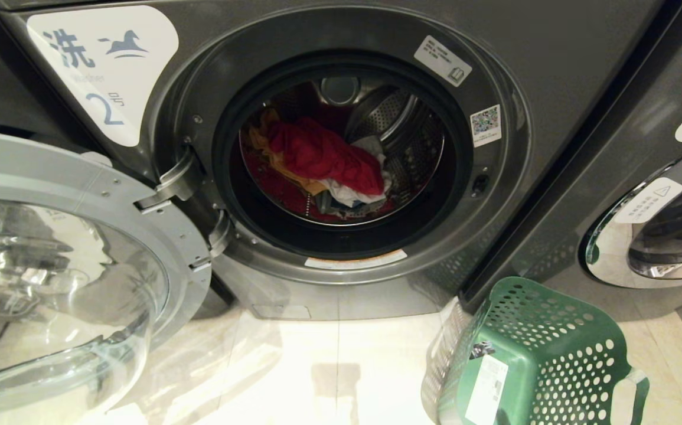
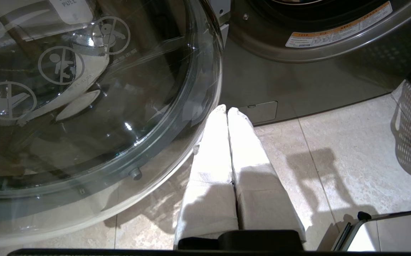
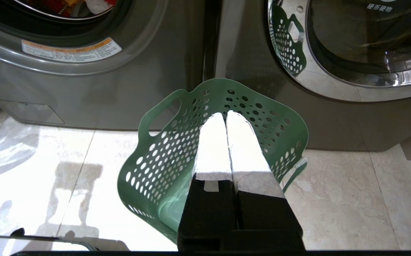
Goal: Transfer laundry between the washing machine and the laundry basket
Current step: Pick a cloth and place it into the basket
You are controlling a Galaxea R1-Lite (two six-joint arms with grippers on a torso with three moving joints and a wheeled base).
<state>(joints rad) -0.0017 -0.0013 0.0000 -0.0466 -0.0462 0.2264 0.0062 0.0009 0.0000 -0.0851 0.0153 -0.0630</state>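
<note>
The dark grey washing machine (image 1: pixel 553 65) labelled 2 fills the head view, its round door (image 1: pixel 63 265) swung wide open to the left. In its drum lies the laundry (image 1: pixel 323 156): a red garment on top, with orange-yellow and white cloth under it. The green laundry basket (image 1: pixel 544 354) stands on the floor at the lower right, with nothing visible inside it (image 3: pixel 155 167). My left gripper (image 2: pixel 226 109) is shut and empty, low over the floor beside the open door's glass (image 2: pixel 84 99). My right gripper (image 3: pixel 225 114) is shut and empty, held over the basket. Neither arm shows in the head view.
A like washer (image 1: pixel 659 236) with its door closed stands to the right, close behind the basket. The open door takes up the left side down to near the floor. Pale floor tiles (image 1: pixel 329 366) lie in front of the machine. A corner of the robot's base (image 2: pixel 386 234) shows low.
</note>
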